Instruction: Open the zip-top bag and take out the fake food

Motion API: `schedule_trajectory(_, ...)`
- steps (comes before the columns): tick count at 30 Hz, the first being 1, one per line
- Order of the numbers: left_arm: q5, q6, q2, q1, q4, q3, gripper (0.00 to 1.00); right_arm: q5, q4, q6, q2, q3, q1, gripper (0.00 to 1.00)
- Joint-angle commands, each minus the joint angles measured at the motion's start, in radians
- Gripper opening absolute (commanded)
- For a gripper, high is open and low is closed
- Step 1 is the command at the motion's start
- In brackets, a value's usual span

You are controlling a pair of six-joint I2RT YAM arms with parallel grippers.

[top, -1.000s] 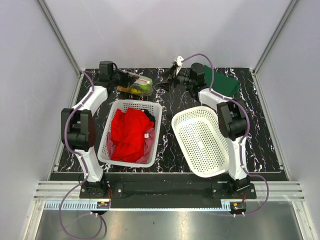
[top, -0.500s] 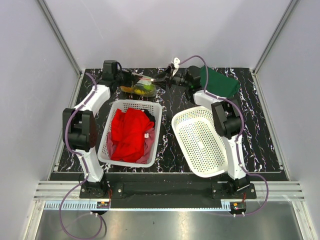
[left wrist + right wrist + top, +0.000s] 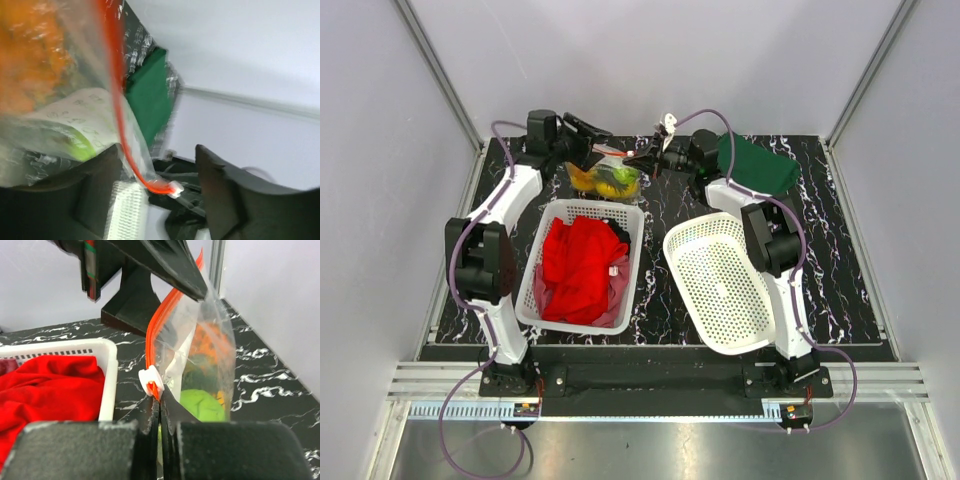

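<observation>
Zip-top bag [image 3: 612, 172]: hanging over the tabletop's [image 3: 850, 280] far edge, near its middle, fake food [image 3: 200, 405] lying inside. Right pincer [image 3: 159, 409] is clamping the mouth just under the white slider [image 3: 151, 381]. Left pincer [image 3: 157, 155] is standing open, its jaws astride the zip strip. Step in hand: opening. The next move is probably calling for the left pincer closing on the strip and the slider being drawn along it.

Bright, even light, soft shadows. The left wrist view is smeared, the zip-top bag [image 3: 65, 100] blurred close up; overhead view sharp.
</observation>
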Motion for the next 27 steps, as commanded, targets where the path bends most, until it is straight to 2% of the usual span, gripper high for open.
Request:
schedule_trajectory(1, -0.032, 0.511, -0.127, -0.010, -0.049, 0.067, 0.70, -0.051, -0.131, -0.003, -0.024, 0.099, -0.011, 0.00)
schedule_trajectory(2, -0.032, 0.644, -0.150, -0.015, -0.048, 0.056, 0.70, -0.077, -0.174, 0.016, -0.019, 0.116, -0.017, 0.00)
schedule_trajectory(4, 0.012, 0.784, -0.157, -0.024, -0.037, 0.067, 0.68, -0.150, -0.216, 0.031, -0.001, 0.174, -0.032, 0.00)
schedule_trajectory(5, 0.028, 0.920, -0.157, -0.036, -0.045, 0.076, 0.66, -0.169, -0.265, 0.037, 0.002, 0.193, -0.037, 0.00)
schedule_trajectory(7, 0.065, 1.064, -0.147, -0.055, -0.088, 0.107, 0.61, -0.209, -0.291, 0.049, 0.016, 0.230, -0.044, 0.00)
schedule_trajectory(10, 0.098, 1.404, -0.161, -0.117, -0.117, 0.124, 0.61, -0.256, -0.314, 0.082, 0.031, 0.269, -0.051, 0.00)
schedule_trajectory(11, 0.106, 1.450, -0.164, -0.127, -0.117, 0.122, 0.62, -0.267, -0.319, 0.097, 0.038, 0.282, -0.055, 0.00)
schedule_trajectory(13, 0.143, 1.533, -0.149, -0.138, -0.126, 0.142, 0.62, -0.292, -0.330, 0.105, 0.047, 0.297, -0.057, 0.00)
schedule_trajectory(19, 0.302, 1.615, -0.065, -0.139, -0.163, 0.269, 0.58, -0.324, -0.339, 0.112, 0.044, 0.290, -0.066, 0.00)
schedule_trajectory(27, 0.419, 1.692, 0.081, -0.139, -0.362, 0.492, 0.52, -0.350, -0.343, 0.108, 0.025, 0.280, -0.066, 0.00)
